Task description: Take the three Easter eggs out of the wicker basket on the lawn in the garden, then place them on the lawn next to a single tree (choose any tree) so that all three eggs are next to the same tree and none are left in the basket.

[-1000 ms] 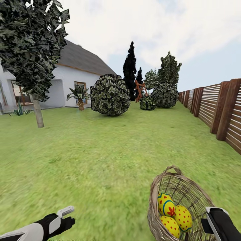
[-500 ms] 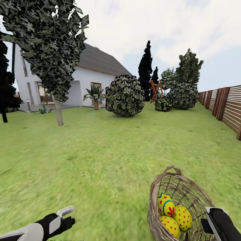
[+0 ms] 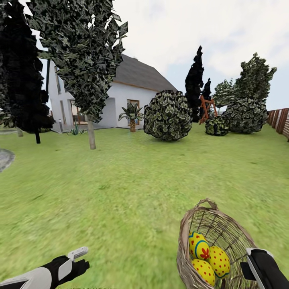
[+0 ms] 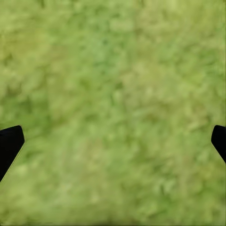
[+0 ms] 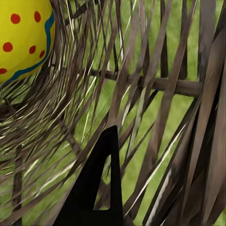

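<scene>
At the near rim of the basket [image 3: 218, 245], the right gripper [image 3: 263, 267] appears clenched on the wicker: its wrist view shows one dark finger [image 5: 101, 188] right up against the woven wall, so I judge a grasp on the basket, though the contact itself is not cleanly visible. All three eggs [image 3: 208, 257] sit inside, one dotted egg [image 5: 21, 35] close to the finger. Left gripper [image 3: 74, 263] hangs low over bare lawn [image 3: 120, 192], fingers [image 4: 10, 141] spread wide, holding nothing. Step in hand, by my judgement: carrying the loaded basket toward a tree. Pale-trunked tree [image 3: 91, 134] stands well ahead to the left, before the house [image 3: 132, 96]. Next move calls for closing that gap, then lifting the eggs out one by one beside the trunk.
</scene>
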Controlling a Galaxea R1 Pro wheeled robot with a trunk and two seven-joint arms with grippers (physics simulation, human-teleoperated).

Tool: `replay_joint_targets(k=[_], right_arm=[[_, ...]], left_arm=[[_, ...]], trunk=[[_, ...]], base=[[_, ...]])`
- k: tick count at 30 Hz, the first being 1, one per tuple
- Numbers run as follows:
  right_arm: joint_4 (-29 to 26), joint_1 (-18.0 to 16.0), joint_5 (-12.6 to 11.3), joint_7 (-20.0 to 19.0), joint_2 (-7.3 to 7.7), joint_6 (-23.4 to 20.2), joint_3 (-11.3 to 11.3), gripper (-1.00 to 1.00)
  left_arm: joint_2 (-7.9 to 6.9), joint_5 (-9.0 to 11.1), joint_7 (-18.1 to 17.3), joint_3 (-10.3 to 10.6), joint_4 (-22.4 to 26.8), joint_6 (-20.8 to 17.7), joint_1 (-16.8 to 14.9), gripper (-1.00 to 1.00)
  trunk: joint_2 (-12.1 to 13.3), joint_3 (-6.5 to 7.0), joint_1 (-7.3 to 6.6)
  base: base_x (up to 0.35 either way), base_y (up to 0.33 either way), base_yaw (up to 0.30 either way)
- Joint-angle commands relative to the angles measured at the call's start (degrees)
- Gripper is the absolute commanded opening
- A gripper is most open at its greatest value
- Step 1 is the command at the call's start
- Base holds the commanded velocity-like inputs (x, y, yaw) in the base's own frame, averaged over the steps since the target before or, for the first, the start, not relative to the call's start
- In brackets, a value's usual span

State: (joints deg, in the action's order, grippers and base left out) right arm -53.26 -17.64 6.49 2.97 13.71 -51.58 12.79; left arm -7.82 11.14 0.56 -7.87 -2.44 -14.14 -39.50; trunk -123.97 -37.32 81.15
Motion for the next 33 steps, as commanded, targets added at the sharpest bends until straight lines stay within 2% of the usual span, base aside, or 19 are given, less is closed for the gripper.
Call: replay_joint_targets(k=[1, 10, 12, 15, 17, 21, 33], right_arm=[[-0.09, -0.03, 0.27, -0.24, 0.0, -0.28, -0.01, -1.0], [-0.09, -0.02, 0.27, -0.24, 0.02, -0.28, -0.04, -1.0], [-0.09, -0.01, 0.27, -0.24, 0.08, -0.28, -0.01, -1.0], [-0.09, -0.02, 0.27, -0.24, 0.09, -0.28, 0.03, -1.0], [-0.09, -0.01, 0.27, -0.24, 0.09, -0.31, 0.02, -1.0], [-0.09, -0.02, 0.27, -0.24, 0.05, -0.29, -0.04, -1.0], [-0.09, -0.02, 0.27, -0.25, -0.21, -0.28, -0.04, -1.0]], left_arm=[[0.0, 0.2, 0.06, -0.4, -0.11, -0.09, -0.08, 1.0], [0.0, 0.18, 0.01, -0.39, -0.11, -0.09, -0.1, 1.0], [0.0, 0.17, -0.59, -0.39, -0.16, -0.01, -0.1, 1.0], [-0.17, 0.0, -4.66, -0.47, -0.19, 0.03, -0.11, 1.0], [-1.07, 0.14, -5.77, -0.48, -0.14, -0.07, -0.09, 1.0], [-1.85, 0.2, -6.04, -0.48, -0.11, -0.09, -0.07, 1.0], [-1.94, 0.2, -6.04, -0.48, -0.11, -0.09, -0.1, 1.0]], trunk=[[0.38, 0.12, -0.24], [3.99, 1.73, -2.21], [3.99, 1.73, -2.21], [3.99, 1.73, -2.21], [3.99, 1.73, -2.21], [3.99, 1.73, -2.21], [3.99, 1.73, -2.21]], base=[[0.0, 0.0, 0.292], [0.0, 0.0, 0.285], [0.0, 0.0, 0.065], [0.12, -0.1, 0.009], [0.284, -0.065, 0.001], [0.315, -0.008, 0.0], [0.32, 0.0, 0.01]])
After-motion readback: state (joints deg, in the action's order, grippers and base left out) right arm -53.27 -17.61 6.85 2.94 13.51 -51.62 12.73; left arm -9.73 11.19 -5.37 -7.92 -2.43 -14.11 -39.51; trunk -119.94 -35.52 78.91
